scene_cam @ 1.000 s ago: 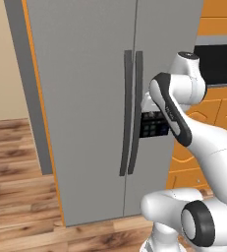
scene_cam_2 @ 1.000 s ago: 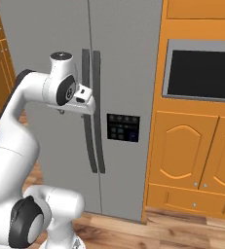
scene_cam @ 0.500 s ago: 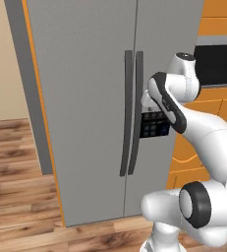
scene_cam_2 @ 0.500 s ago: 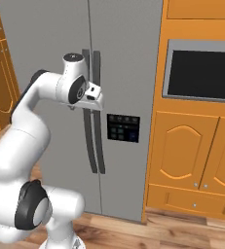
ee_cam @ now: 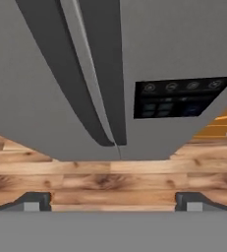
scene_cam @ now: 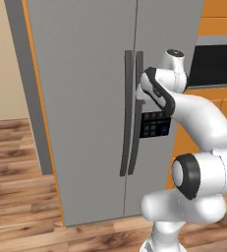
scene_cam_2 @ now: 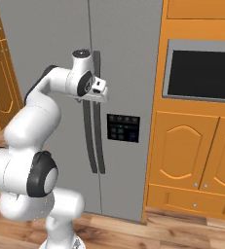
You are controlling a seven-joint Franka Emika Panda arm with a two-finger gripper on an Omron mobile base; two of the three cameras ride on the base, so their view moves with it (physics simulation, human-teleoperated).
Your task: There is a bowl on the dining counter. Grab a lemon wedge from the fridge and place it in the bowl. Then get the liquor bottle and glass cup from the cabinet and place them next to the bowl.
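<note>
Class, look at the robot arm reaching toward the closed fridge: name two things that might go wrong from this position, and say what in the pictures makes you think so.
1. The fridge has two door handles set close side by side. The open gripper sits right by them, so it might close on the wrong handle, or on both.
2. The control panel lies just below and beside the gripper. A small drift downward might press it instead of catching a handle.

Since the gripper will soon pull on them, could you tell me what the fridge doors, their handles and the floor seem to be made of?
Fridge doors: flat matte grey, probably painted or brushed metal; no reflections show.
Handles: two darker grey curved bars, smooth, metal or plastic; the look leaves it open.
Floor: brown planks with grain and knots, apparently wood or wood-look laminate.
</note>
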